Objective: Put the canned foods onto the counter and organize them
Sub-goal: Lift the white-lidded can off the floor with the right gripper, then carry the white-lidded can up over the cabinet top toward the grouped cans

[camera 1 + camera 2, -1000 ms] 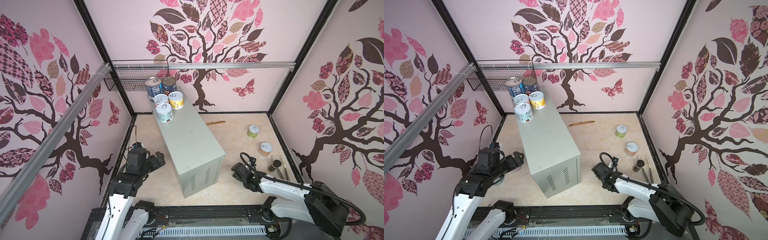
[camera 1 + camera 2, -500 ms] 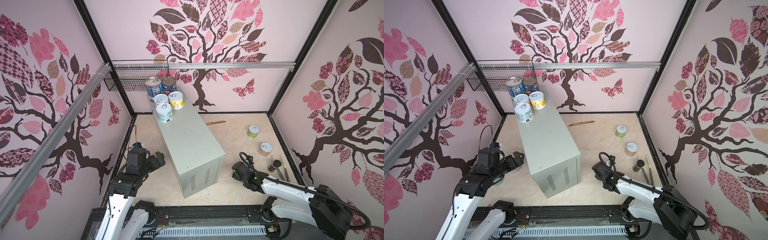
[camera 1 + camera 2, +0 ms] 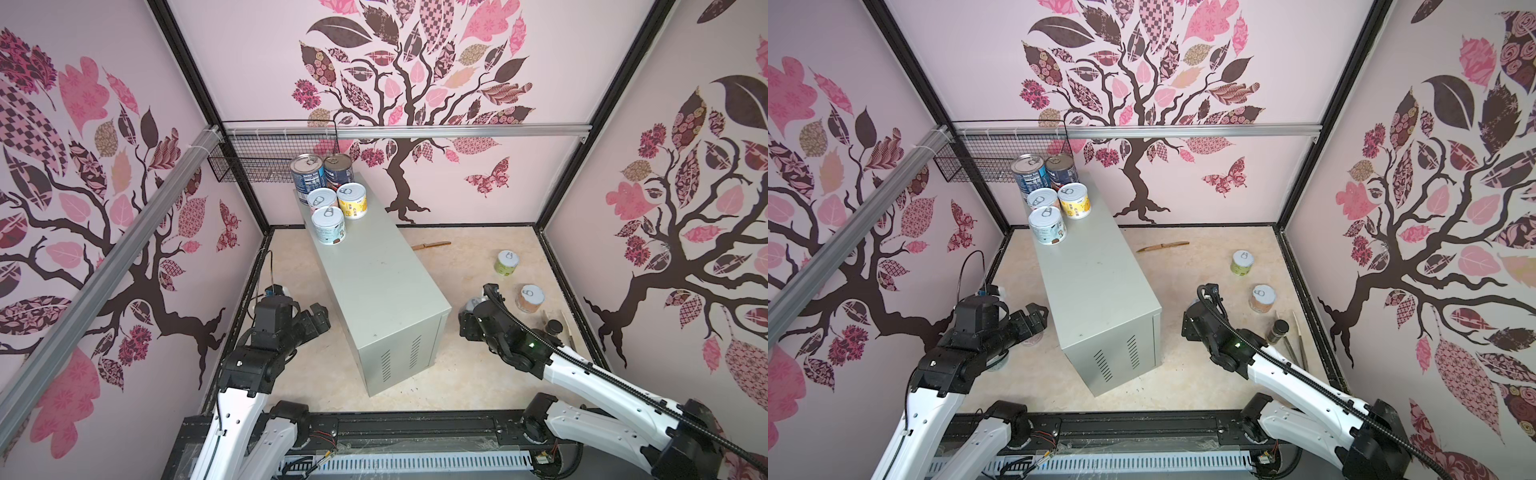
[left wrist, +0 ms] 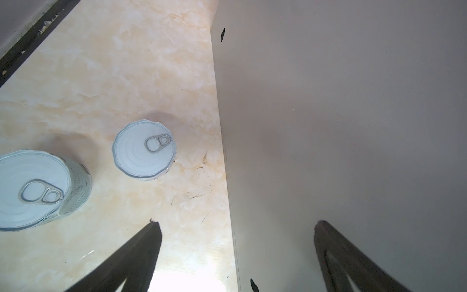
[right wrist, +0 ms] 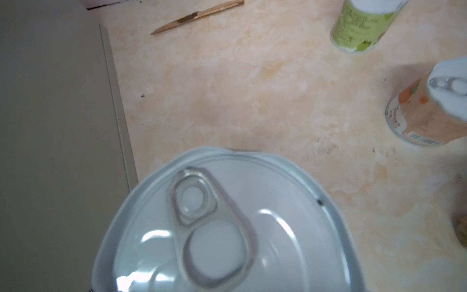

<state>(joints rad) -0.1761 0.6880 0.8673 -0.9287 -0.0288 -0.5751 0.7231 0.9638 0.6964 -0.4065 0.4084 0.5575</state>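
right jaws holding tin (image 5: 278,227), counter (image 5: 50,126) just beside

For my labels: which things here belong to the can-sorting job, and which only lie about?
Job: counter, five cans on it, green can, orange can, can under the right wrist camera, two cans in the left wrist view.
Lying about: wooden knife, wire basket, small dark jar.

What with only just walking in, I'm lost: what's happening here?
Two robot arms are moving tins onto the grey counter. Five tins already stand at its far end. The right hand is lifting a white-lidded tin off the floor beside the counter. The left hand hangs open near two more floor tins.
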